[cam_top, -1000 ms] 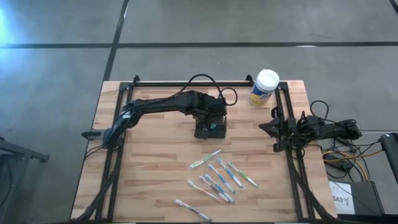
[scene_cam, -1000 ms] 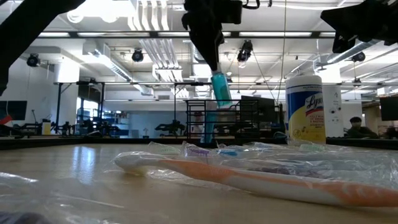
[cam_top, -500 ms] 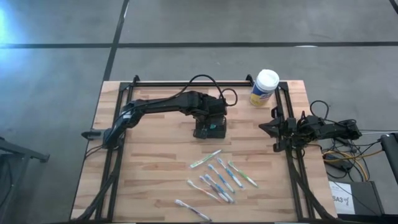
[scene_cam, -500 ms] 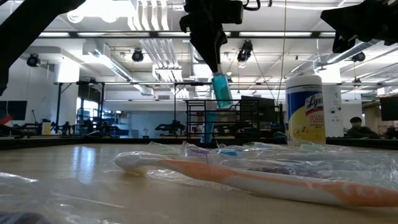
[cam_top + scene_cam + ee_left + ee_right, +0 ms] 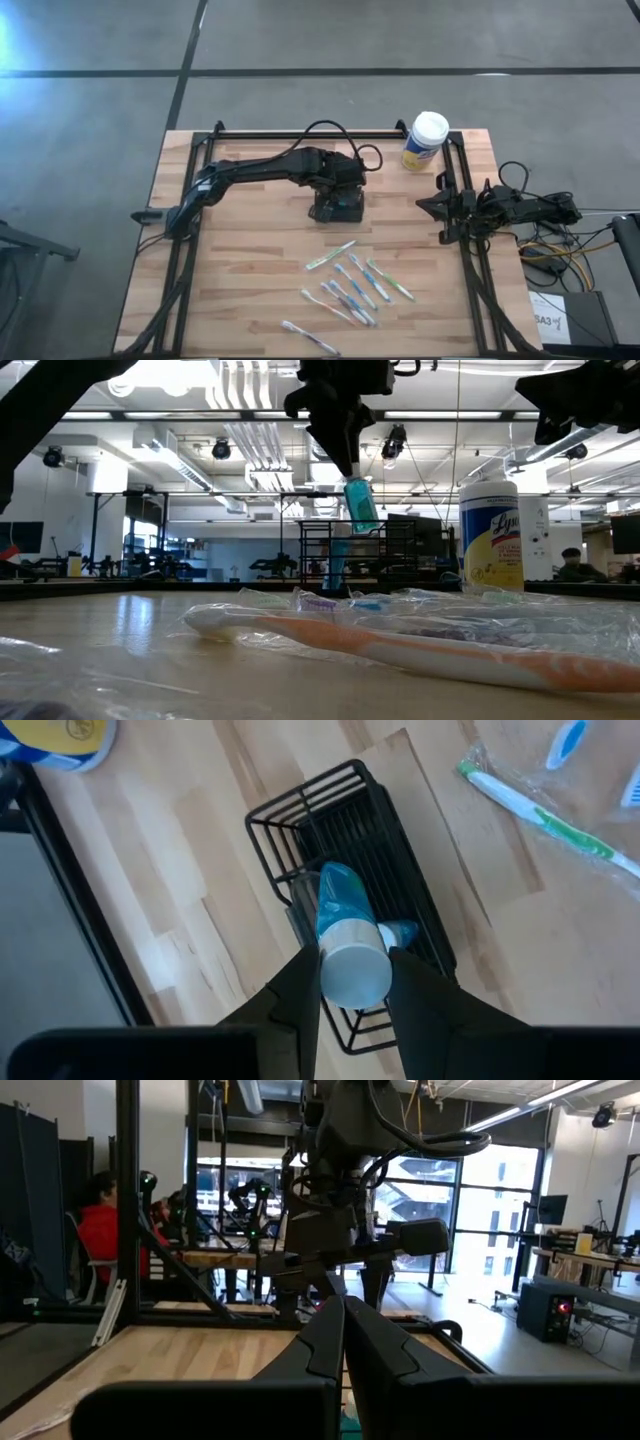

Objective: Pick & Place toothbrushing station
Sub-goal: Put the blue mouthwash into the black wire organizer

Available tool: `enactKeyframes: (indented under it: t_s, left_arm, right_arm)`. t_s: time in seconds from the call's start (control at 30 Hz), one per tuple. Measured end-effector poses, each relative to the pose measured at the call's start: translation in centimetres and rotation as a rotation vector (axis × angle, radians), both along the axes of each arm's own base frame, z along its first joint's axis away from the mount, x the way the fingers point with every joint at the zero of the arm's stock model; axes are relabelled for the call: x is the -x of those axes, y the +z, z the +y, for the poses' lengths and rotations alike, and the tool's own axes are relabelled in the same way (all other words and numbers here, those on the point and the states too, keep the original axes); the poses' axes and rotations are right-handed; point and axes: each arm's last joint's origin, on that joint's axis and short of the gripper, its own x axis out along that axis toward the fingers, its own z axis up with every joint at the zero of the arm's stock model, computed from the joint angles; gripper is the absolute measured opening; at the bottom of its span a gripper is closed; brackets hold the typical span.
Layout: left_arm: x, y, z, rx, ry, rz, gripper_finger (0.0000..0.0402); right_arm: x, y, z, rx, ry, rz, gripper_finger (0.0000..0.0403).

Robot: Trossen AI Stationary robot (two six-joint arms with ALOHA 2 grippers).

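while i watch from the high view: left gripper (image 5: 345, 982) hangs over the caddy (image 5: 337, 205), clamped on a teal tube (image 5: 341, 935)
caddy: mid tabletop (image 5: 250, 270), upright, directly under that tube
right gripper (image 5: 343, 1342): fingers pressed together, empty, parked at the right edge
canister (image 5: 425, 141): far right corner
toothbrushes (image 5: 350, 285): scattered nearer me, apart from the caddy

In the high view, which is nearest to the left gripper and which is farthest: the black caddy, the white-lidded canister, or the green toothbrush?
The left gripper holds a teal tube.
1. Black caddy: directly under the gripper, mid-table.
2. Green toothbrush: nearer the front edge, first of the toothbrush cluster.
3. White-lidded canister: at the far right corner.
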Motion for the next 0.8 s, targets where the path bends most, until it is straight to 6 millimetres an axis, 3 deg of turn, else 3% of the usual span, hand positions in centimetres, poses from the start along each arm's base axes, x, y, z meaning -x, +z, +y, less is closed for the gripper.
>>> enactKeyframes:
  t_s: [0.8]
  left_arm:
    - [0.3, -1.8, -0.3, 0.017, 0.001, 0.105, 0.0095]
  right_arm:
    - [0.0, -0.1, 0.0, 0.008, -0.002, 0.008, 0.0008]
